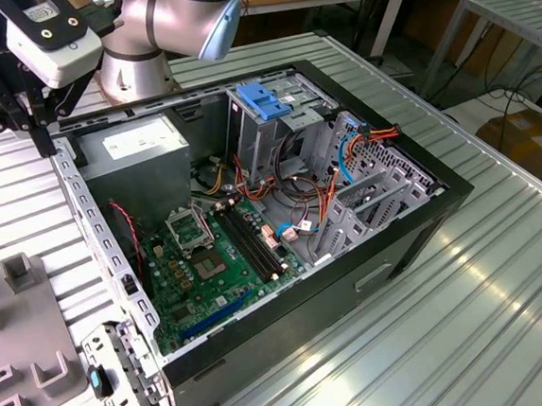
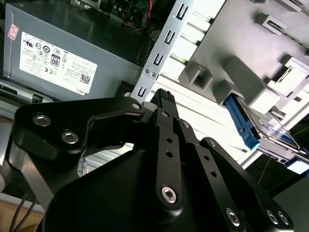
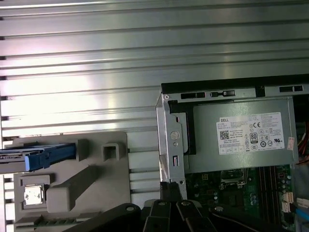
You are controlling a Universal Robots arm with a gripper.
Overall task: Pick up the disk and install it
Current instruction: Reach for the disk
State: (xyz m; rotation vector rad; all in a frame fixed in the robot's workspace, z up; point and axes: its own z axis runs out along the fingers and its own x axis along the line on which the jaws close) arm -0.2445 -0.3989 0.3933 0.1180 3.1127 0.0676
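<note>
Over at eight o'clock in the exterior view sits the grey fixture (image 1: pixel 42 326) on the table (image 1: pixel 454 339). In the first wrist view the disk (image 3: pixel 41 154) rests on that fixture, blue rails showing, at the edge away from the case (image 1: pixel 292 329). Up at eleven o'clock hangs the gripper (image 3: pixel 170 190), closed right up with nothing in its jaws, well apart from the disk, above the case's corner beside the power supply (image 3: pixel 241 137). Inside the case, at one o'clock, stands the cage (image 1: pixel 265 132) with its blue latch (image 1: pixel 260 99).
</note>
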